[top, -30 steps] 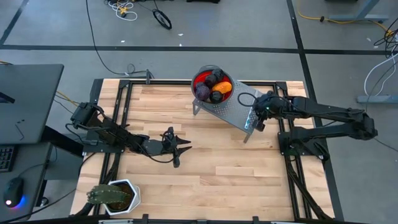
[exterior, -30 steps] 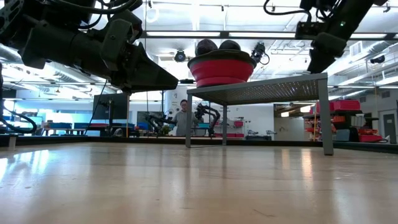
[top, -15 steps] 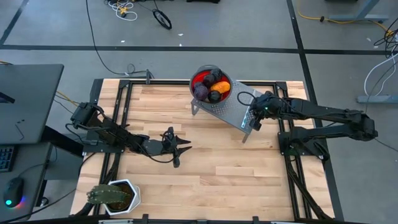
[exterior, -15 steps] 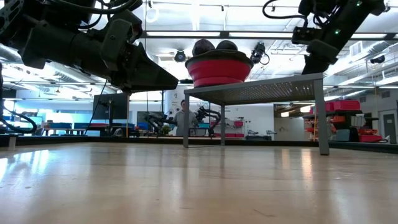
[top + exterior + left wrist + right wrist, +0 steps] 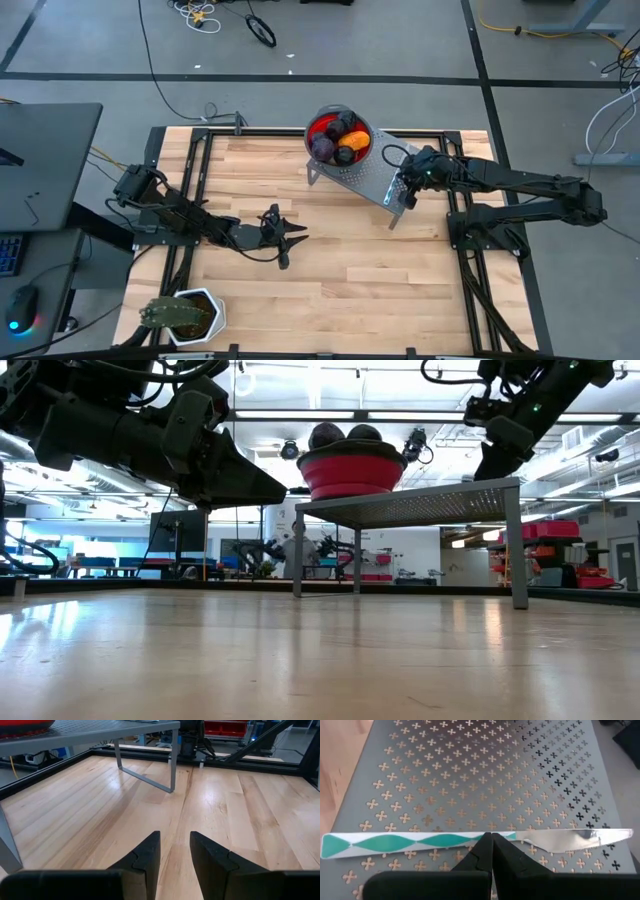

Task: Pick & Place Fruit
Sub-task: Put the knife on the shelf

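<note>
Right tool (image 5: 491,840) pinched shut over knife (image 5: 470,841) on perforated stand (image 5: 375,172); left tool (image 5: 172,851) narrowly parted, idle. Fruit (image 5: 338,138) bowl (image 5: 355,468) risks being nudged off.

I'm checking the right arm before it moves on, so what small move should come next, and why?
Probably lift the right gripper straight up. It is shut, directly over the knife lying on the perforated metal stand. Whether it touches the knife is unclear. The fruit sits in the red bowl.
</note>
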`<state>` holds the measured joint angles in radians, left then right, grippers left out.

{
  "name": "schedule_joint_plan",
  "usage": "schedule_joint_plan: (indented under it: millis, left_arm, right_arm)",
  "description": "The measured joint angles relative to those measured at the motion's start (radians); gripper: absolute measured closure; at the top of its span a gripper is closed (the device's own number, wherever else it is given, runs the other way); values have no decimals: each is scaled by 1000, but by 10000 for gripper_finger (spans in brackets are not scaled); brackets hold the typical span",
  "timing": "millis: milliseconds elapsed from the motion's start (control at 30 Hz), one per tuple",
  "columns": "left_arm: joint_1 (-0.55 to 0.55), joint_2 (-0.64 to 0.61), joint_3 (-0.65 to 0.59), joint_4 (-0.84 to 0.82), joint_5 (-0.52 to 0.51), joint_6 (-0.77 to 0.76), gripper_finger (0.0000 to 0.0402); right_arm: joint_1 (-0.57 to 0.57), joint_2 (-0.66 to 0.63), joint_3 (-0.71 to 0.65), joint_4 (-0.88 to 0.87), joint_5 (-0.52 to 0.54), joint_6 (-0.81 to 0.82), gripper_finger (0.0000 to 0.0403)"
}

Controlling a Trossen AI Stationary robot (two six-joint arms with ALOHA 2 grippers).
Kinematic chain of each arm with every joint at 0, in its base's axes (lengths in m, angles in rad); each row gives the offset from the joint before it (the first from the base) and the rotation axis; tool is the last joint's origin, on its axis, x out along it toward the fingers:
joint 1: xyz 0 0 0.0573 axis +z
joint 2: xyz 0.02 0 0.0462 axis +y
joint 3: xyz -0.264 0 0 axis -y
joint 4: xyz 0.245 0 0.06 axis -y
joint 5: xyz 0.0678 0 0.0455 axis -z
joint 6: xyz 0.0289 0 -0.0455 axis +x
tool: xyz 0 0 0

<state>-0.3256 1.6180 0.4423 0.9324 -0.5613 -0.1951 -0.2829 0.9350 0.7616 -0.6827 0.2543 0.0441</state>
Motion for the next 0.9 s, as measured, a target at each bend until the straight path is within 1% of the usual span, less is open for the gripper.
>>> schedule_joint_plan:
  millis: [167,267,467,567,733,900]
  left_arm:
    - [0,0,0,0,0,0,288]
    - [0,0,0,-1,0,0,288]
    - [0,0,0,-1,0,0,288]
    - [0,0,0,-1,0,0,288]
    - [0,0,0,-1,0,0,288]
    - [0,0,0,-1,0,0,288]
  right_arm:
    - [0,-1,0,-17,7,0,398]
    - [0,-2,0,-19,38,0,398]
    - [-9,-2,0,-26,43,-8,398]
    - [-18,-2,-3,-30,67,-8,398]
    - [-31,-2,-14,-23,68,-8,398]
    - [-31,-2,-14,28,55,-8,398]
